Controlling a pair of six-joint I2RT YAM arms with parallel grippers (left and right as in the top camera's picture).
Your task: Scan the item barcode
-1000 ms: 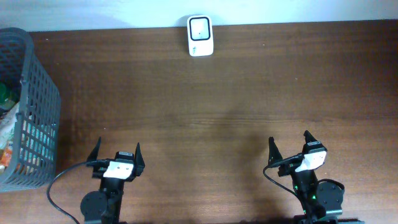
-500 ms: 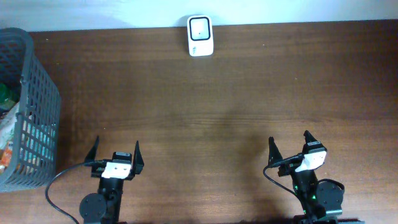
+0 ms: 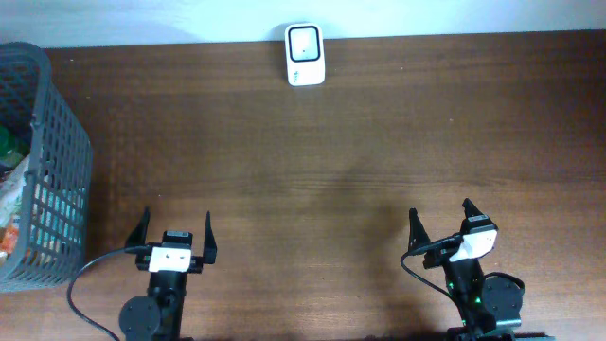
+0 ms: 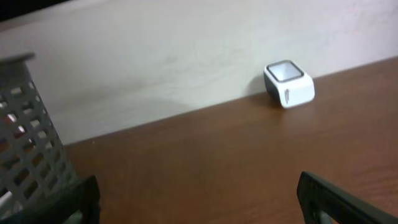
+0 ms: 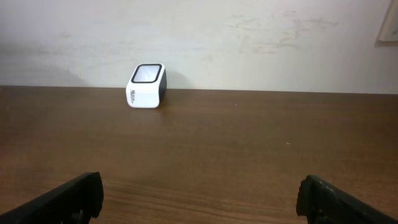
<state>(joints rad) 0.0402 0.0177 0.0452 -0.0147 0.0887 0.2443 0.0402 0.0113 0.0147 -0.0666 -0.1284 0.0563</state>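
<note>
You're basically at square one. The left gripper (image 3: 178, 225) and right gripper (image 3: 439, 212) sit wide open and empty at the near edge. The items (image 3: 9, 189) are in the basket (image 3: 62, 142) on the left, the scanner (image 3: 305, 55) is at the far edge, and nothing's picked up or scanned yet.

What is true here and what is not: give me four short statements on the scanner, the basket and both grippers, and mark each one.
1. The white scanner stands at the far edge of the table, against the wall. True.
2. The left gripper is shut on an item. False: its jaws stand wide open and hold nothing.
3. The grey basket sits at the robot's left and has items in it. True.
4. The right gripper holds the scanner. False: it is open and empty at the near edge, well apart from the scanner.
</note>
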